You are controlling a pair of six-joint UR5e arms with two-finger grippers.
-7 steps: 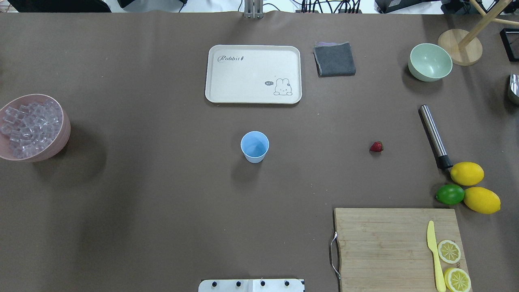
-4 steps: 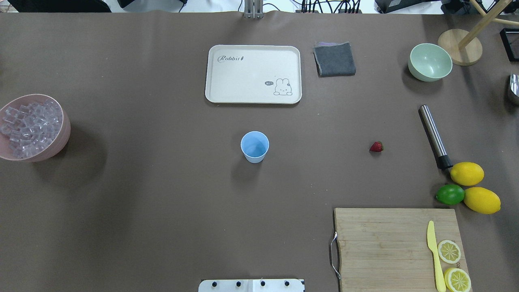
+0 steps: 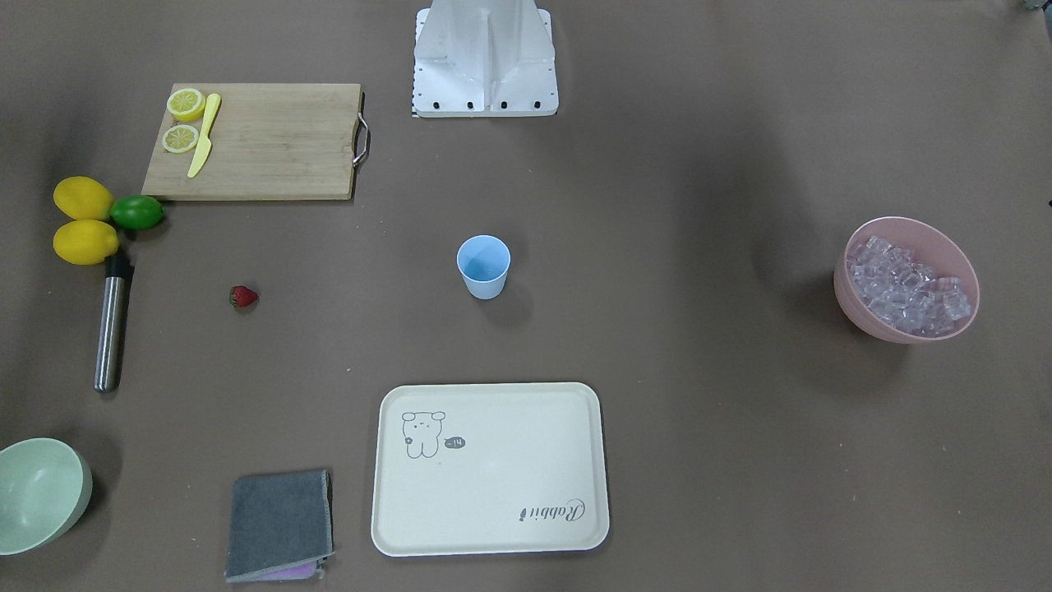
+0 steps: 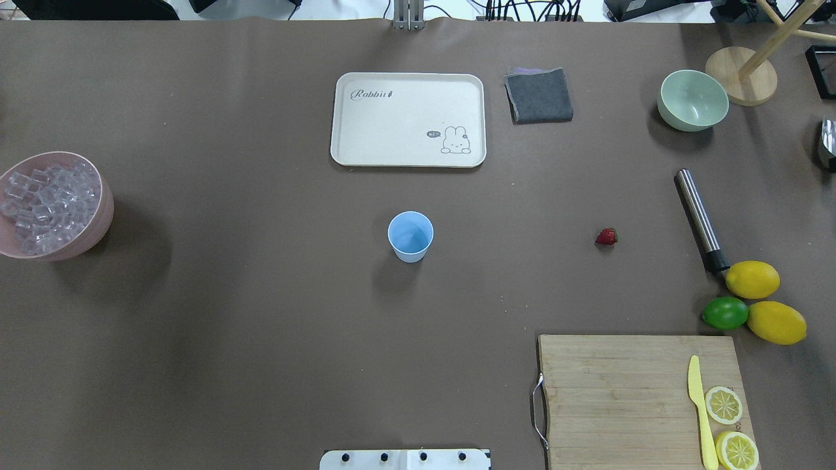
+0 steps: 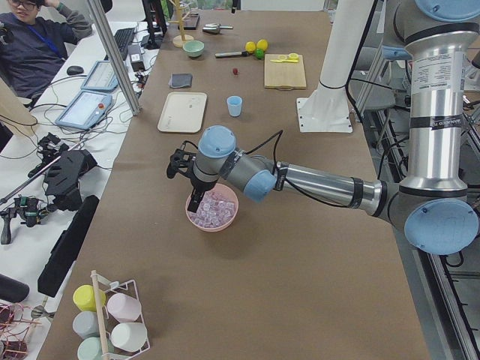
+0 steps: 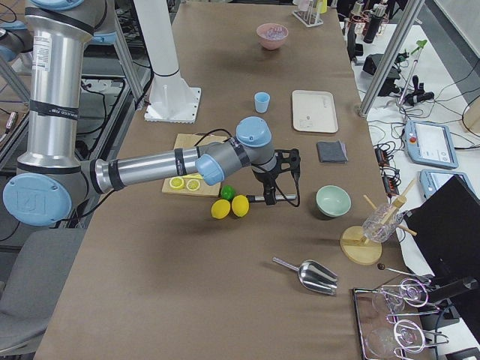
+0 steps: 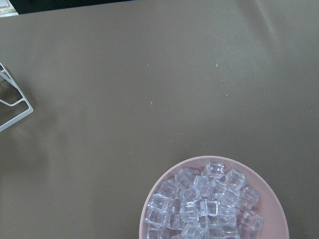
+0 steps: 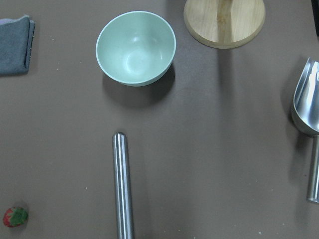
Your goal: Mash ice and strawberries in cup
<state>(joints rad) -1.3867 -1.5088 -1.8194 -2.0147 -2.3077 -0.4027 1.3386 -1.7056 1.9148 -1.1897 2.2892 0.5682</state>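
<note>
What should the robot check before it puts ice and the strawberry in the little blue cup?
1. Light blue plastic cup stands upright and empty: ok.
2. Clear ice cubes are ready in the pink bowl: ok.
3. Small red strawberry lies alone on the brown table, nothing blocking it: ok.
4. Long steel masher rod lies in plain sight beside a yellow lemon: ok.
5. Left gripper open for grabbing ice: cannot tell.
6. Right gripper open for the strawberry: cannot tell.
</note>
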